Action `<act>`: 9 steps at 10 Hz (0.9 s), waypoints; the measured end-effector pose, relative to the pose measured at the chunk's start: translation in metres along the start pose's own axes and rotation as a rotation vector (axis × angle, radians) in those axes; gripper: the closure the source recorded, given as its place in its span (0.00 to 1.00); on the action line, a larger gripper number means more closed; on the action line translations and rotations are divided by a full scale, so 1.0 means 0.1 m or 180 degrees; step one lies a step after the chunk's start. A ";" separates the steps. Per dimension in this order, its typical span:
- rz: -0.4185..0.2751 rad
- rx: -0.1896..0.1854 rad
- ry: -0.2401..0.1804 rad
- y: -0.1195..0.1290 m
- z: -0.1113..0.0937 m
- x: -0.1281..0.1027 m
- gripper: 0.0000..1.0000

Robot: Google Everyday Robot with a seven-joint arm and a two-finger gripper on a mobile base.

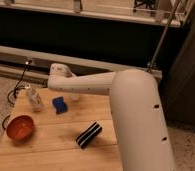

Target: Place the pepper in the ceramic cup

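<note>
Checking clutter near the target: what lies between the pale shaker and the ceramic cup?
A blue block lies there, in the camera view; the gripper is just above the ceramic cup.

I count one table (51, 152) and one arm (91, 82) ending in one gripper (71, 93), which I can barely make out beneath the arm over the far edge. Just under the gripper is one white cup (74, 98). Left of the gripper are one blue block (60, 104) and one pale bottle (35, 99). Nearer than the gripper are one red bowl (20, 127) and one striped block (89, 135).
</note>
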 end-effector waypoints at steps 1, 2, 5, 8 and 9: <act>-0.0045 0.0076 0.0011 0.01 -0.04 -0.11 0.20; -0.0078 0.0138 0.0017 0.02 -0.07 -0.19 0.20; -0.0092 0.0160 0.0019 0.03 -0.09 -0.23 0.20; -0.0091 0.0159 0.0019 0.03 -0.09 -0.22 0.20; -0.0091 0.0159 0.0019 0.03 -0.09 -0.22 0.20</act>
